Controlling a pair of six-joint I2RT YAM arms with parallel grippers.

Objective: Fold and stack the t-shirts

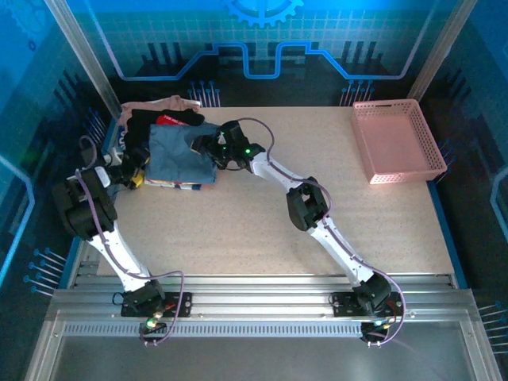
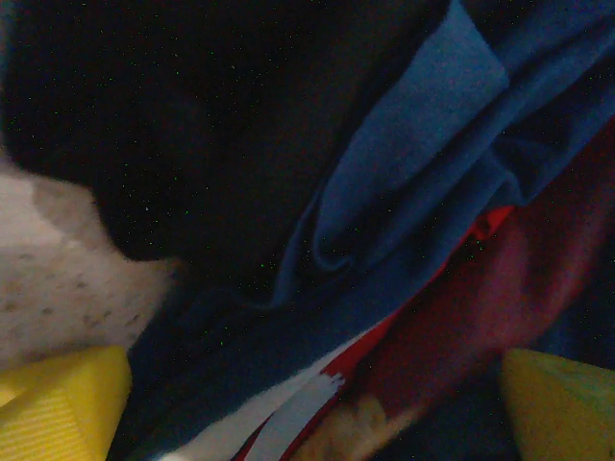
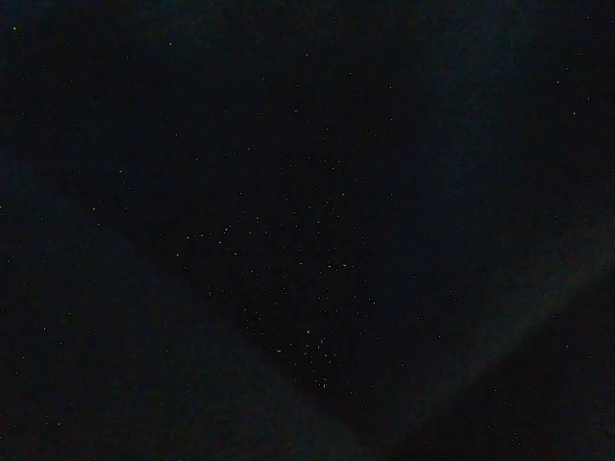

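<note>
Overhead, saw right gripper point(image 1: 205, 145) down on plain slate-blue cloth t-shirt point(image 1: 181, 157), grip unreadable; up close, saw left gripper point(image 2: 307, 413) splayed wide, red printed cloth t-shirt point(image 2: 519, 288) between jaws.

Two skinny black-and-white arms

The left arm point(image 1: 109, 250) and right arm point(image 1: 337, 242) both had white links and chunky black joints point(image 1: 305, 208). Purplish cables point(image 1: 181, 287) looped off the black bases point(image 1: 145, 300), a green light point(image 1: 248, 148) glowed near the right wrist, and the left fingers point(image 2: 60, 408) were ribbed yellow.
</note>
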